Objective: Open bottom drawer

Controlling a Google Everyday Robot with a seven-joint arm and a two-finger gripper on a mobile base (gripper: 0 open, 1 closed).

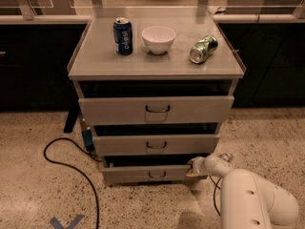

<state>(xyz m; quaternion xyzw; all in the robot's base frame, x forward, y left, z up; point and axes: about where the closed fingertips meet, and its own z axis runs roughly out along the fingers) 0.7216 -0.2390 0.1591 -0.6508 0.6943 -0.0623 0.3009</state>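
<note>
Camera view: gripper (194, 168) sat at the bottom drawer (138, 174), by its right front corner.
The drawer looked barely ajar, and I could not tell the gripper's hold. The next move called for a straight outward pull.

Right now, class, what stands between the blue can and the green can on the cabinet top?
A white bowl, seen in the camera view. The gripper sits at the bottom drawer's right end.
</note>
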